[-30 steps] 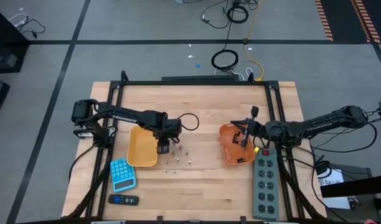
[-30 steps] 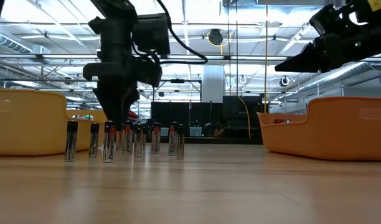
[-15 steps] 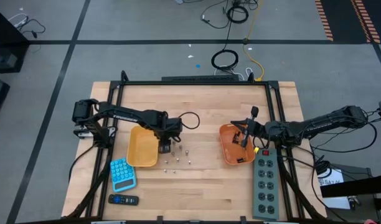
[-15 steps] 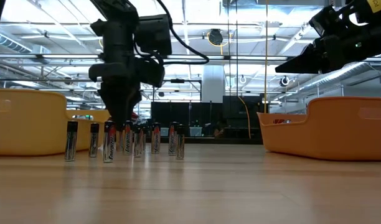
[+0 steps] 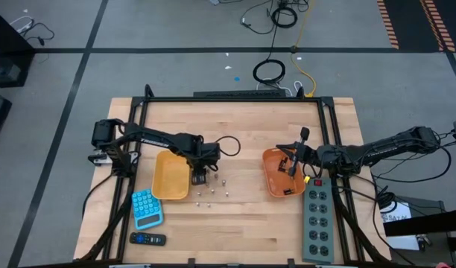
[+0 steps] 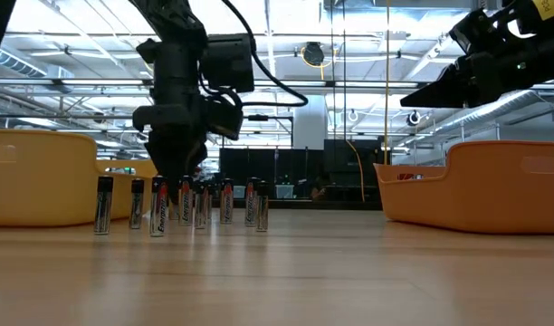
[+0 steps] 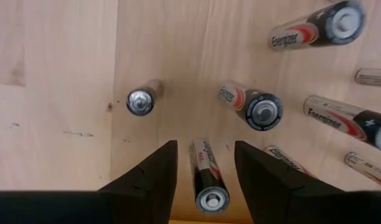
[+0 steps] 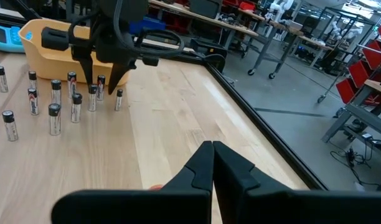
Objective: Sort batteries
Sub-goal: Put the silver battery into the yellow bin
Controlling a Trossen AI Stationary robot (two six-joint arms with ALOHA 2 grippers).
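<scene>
L gripper (image 7: 203, 163) part open, nothing gripped, one upright battery (image 7: 207, 180) right between its fingers; other batteries (image 6: 191, 205) stand just beside. Prob light, rigid, slick, tips easy: pinch mid-body, straight down. R gripper (image 8: 212, 163) pinched closed, empty, over orange tray (image 5: 273, 179).

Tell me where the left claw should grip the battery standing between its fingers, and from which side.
Probably from straight above: the battery stands upright on the table, so the open left claw could close across its upper body. Neighbouring batteries stand close, so a sideways approach risks knocking them.
</scene>
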